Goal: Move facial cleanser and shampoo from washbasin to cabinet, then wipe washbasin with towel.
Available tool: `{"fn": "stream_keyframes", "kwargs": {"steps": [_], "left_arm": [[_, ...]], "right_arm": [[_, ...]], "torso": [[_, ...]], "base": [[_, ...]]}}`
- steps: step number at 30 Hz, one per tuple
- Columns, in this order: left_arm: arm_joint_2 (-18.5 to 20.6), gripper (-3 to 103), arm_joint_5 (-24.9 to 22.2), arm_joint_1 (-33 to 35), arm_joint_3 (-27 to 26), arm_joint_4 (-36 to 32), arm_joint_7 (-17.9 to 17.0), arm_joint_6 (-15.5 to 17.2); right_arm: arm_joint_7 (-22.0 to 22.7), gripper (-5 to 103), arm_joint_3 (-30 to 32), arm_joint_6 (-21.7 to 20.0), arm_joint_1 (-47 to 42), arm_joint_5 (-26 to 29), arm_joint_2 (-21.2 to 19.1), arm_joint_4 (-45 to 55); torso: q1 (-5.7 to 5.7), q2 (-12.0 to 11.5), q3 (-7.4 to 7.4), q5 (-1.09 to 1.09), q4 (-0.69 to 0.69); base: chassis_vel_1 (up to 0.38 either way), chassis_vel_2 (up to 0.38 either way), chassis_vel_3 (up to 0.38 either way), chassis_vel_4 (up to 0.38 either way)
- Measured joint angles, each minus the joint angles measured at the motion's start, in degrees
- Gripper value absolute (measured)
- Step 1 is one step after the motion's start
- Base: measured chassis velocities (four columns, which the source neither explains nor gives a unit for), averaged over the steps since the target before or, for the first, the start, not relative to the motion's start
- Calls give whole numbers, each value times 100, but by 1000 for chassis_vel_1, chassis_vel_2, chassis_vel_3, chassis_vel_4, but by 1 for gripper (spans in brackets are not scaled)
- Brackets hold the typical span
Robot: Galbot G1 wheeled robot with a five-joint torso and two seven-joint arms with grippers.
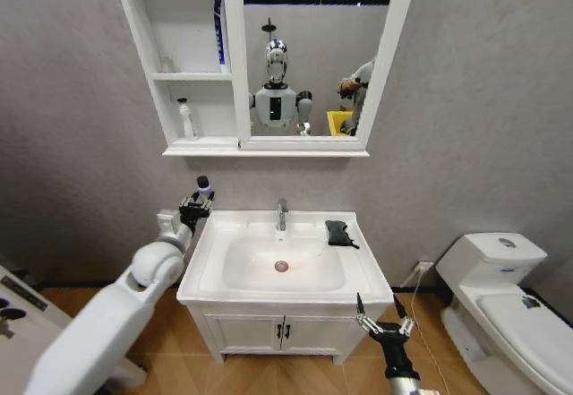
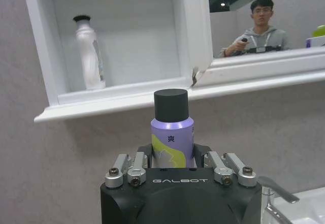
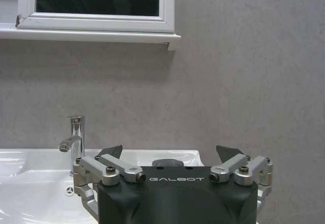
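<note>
The cabinet (image 1: pixel 183 64) holds a white bottle (image 1: pixel 186 119) on its lowest shelf. Below it, the washbasin (image 1: pixel 206 261) carries the black towel (image 1: pixel 337 233) at its right rear. The left end effector (image 1: pixel 195 205) grips a purple bottle (image 2: pixel 172 137) beside the basin's left rear corner. The right end effector (image 1: pixel 385 321) hangs spread open in front of the basin.

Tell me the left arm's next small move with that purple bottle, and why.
Probably lift it up and forward toward the cabinet. The left gripper is shut on the purple bottle, held below the bottom shelf, where a white bottle stands with free space beside it.
</note>
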Motion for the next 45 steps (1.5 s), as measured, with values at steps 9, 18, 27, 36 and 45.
{"fn": "stream_keyframes", "kwargs": {"steps": [9, 18, 27, 36, 45], "left_arm": [[-109, 42, -1404, -2723, 1023, 1150, -174, 561], [-1310, 42, -1024, -4063, 1612, 3011, -86, 623], [-1899, 42, -72, -4311, 1773, 3989, 282, 526], [-2254, 42, 530, -4385, 1775, 4718, 525, 433], [-2457, 42, 804, -4418, 1771, 5035, 631, 333]], "right_arm": [[-11, 100, -49, 3, 8, -80, 40, -34], [3, 100, 48, 228, -55, 61, 1, -204], [6, 100, 54, 279, 18, 108, 10, -323], [16, 100, 66, 294, 52, 140, 21, -408], [36, 100, 110, 335, 45, 194, 4, -446]], "torso": [[2, 0, 1, 0, -2], [3, -1, 2, 1, -4], [3, -1, 2, 1, -3], [2, -1, 1, 1, -2], [1, -1, 1, 1, -2]], "base": [[0, 0, 0, 0], [0, 0, 0, 0], [0, 0, 0, 0], [0, 0, 0, 0], [0, 0, 0, 0]]}}
